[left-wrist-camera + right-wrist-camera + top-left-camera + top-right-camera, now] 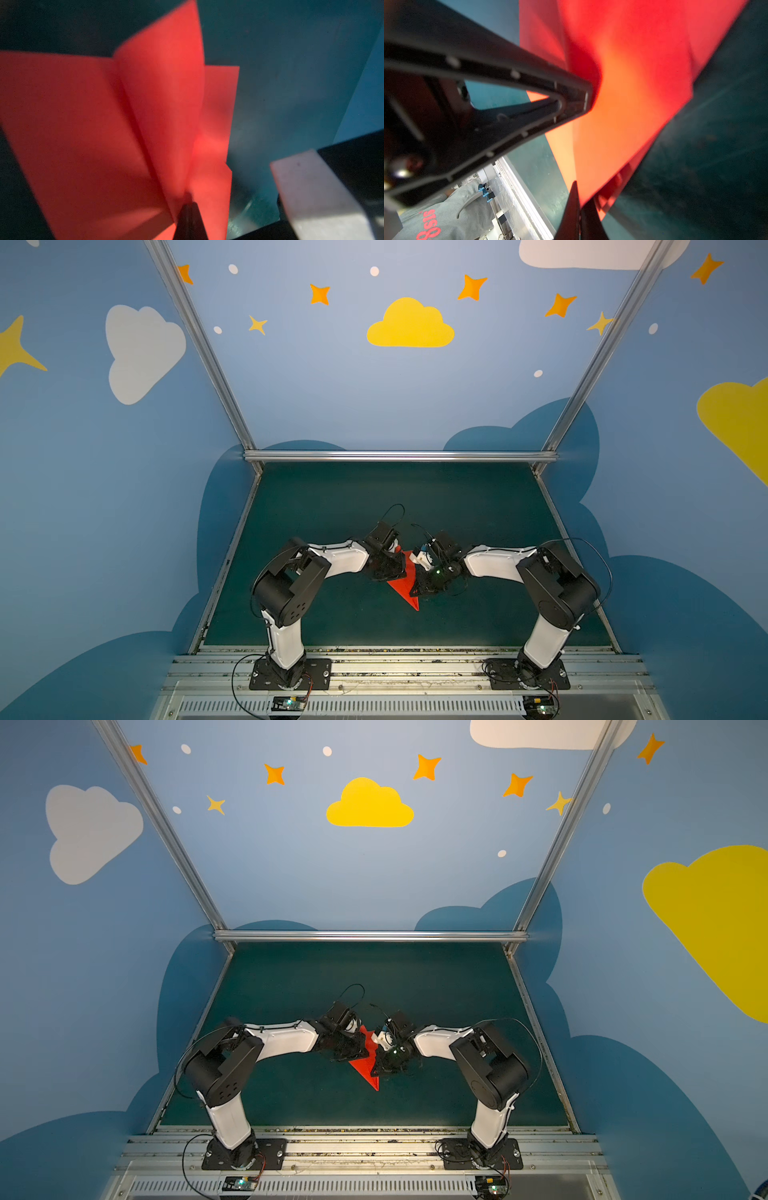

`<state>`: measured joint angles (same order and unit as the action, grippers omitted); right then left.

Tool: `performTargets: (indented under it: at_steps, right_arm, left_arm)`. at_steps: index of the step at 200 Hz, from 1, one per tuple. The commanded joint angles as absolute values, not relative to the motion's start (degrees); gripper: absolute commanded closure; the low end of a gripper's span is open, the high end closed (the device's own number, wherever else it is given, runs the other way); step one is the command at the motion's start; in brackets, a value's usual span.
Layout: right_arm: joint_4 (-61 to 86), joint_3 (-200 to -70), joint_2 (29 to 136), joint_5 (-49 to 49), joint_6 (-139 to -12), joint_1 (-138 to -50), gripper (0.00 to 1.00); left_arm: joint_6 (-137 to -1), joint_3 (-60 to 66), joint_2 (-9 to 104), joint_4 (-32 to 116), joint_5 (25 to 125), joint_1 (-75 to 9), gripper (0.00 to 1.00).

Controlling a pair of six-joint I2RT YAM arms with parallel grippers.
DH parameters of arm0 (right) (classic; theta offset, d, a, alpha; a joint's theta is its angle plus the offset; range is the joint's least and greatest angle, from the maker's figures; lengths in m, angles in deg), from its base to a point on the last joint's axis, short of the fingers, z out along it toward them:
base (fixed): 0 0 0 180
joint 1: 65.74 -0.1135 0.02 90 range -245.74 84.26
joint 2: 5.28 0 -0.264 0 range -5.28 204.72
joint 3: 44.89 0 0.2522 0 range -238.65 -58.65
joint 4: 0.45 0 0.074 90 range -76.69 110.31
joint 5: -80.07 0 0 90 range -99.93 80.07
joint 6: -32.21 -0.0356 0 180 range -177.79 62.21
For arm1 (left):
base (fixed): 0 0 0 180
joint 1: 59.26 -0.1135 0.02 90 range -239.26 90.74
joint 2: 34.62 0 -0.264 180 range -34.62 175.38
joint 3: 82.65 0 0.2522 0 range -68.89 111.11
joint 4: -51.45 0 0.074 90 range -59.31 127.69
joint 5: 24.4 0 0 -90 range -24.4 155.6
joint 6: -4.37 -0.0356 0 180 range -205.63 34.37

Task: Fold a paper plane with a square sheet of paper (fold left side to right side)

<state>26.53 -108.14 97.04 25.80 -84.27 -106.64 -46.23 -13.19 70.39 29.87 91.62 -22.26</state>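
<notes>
Fingers [190,220] of the left gripper [400,569] pinched tight on the paper plane [405,589], right gripper [415,587] fingers [571,207] clamped on it too, plane between them at mid green mat [374,497], nose toward the mat's near edge.

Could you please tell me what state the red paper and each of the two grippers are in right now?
paper plane: folded into a pointed dart, creased, its flaps standing apart, gripped from both sides; whether its nose touches the table cannot be told.
left gripper: shut on the paper plane at its middle fold.
right gripper: shut on the paper plane at its layered edge.
</notes>
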Motion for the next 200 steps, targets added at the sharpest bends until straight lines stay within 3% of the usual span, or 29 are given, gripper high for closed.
performTargets:
  at_steps: [1,118,169,200]
  right_arm:
    - [30.97,-105.7,101.51,23.38,-83.11,-108.25,1.0]
    - [31.33,-105.71,101.81,23.27,-82.58,-108.1,1.0]
    - [31.33,-105.73,102.08,23.19,-82.64,-108.08,1.0]
    - [30.98,-106.22,102.81,23.64,-82.66,-108.1,1.0]
  left_arm:
    - [-46.91,-12.47,71.73,28.59,89.16,-23.78,0.97]
    - [-51.01,-6.41,73.4,24.12,87.73,-32.52,0.97]
    - [-49.74,-12.84,60.6,26.21,91.43,-29.15,0.97]
    - [-47.28,-15.72,59.53,29.51,92.23,-25.48,0.97]
